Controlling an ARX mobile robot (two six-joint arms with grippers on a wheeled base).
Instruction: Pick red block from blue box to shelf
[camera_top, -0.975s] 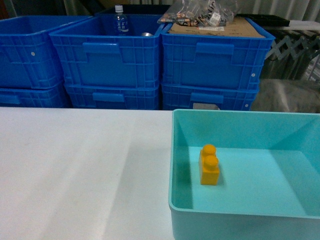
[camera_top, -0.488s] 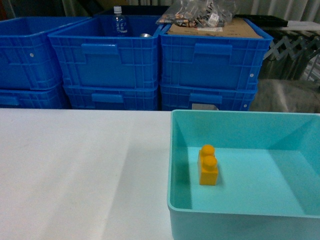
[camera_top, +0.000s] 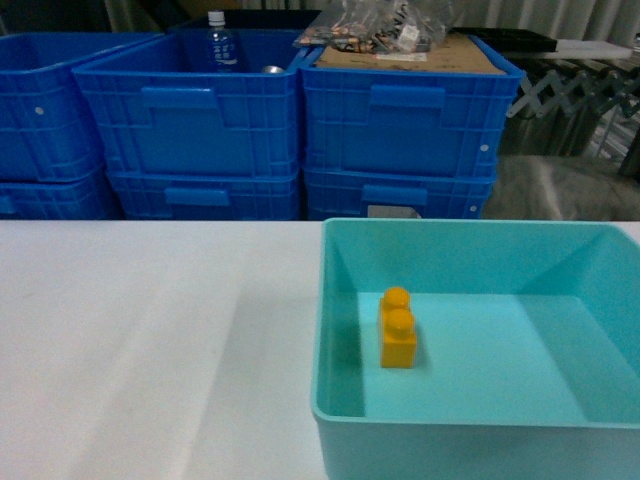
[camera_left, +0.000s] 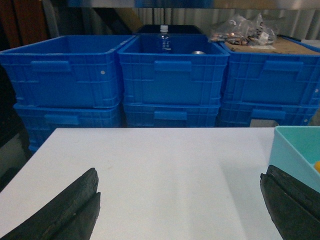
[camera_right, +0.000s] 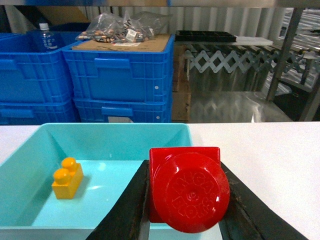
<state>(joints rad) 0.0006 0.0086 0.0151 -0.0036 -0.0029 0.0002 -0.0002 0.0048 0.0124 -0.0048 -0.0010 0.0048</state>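
Red block gripped in your right end effector, lifted clear of the blue box.

Your right end effector was clamped on the red block, stud facing the wrist camera, above the blue box's near rim. It looked light, rigid and glossy, so likely slippery; its flat side faces, where the fingers sat, seemed the best hold. Your left end effector hovered with jaws wide apart over the white surface, empty. An orange two-stud brick stood inside the box. Against a second earlier, the head view had shifted: box and dark blue crates sat further left.
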